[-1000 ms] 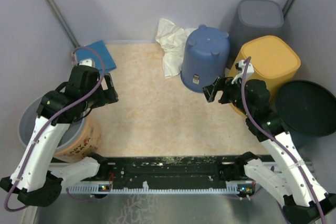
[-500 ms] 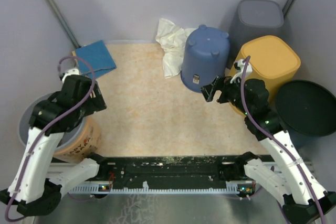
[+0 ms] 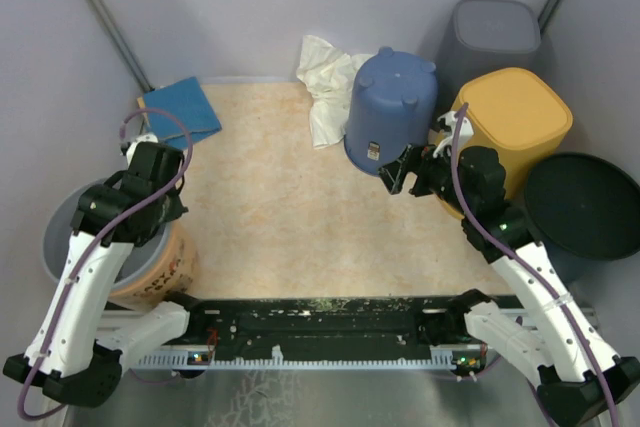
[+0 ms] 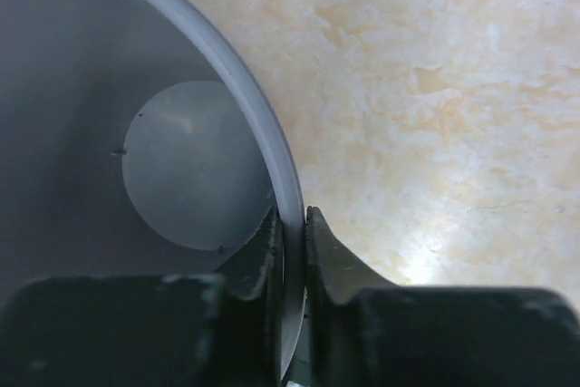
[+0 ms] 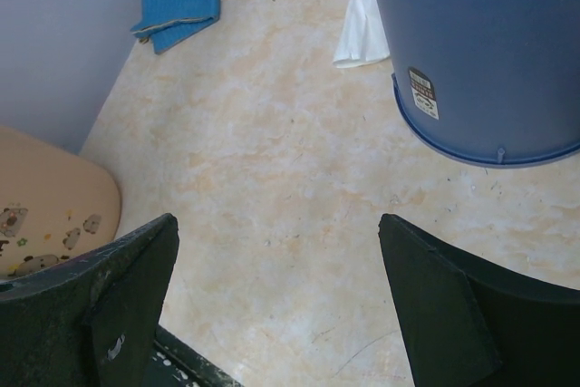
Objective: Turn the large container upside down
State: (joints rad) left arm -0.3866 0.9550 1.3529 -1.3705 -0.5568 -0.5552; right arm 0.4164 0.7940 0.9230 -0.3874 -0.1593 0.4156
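Your left jaws clamp the rim of the grey container (image 4: pixel 72 88), one inside, one outside, at the worktop's (image 3: pixel 290 197) left edge. Your right jaws hang wide apart beside the blue bucket (image 3: pixel 392 107).

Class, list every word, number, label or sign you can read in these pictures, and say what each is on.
White sticker on the upturned blue plastic bucket: printed, too small to read.
Beige plastic tub: small cartoon pictures and some lettering, not clear enough to read.
No other text shows.
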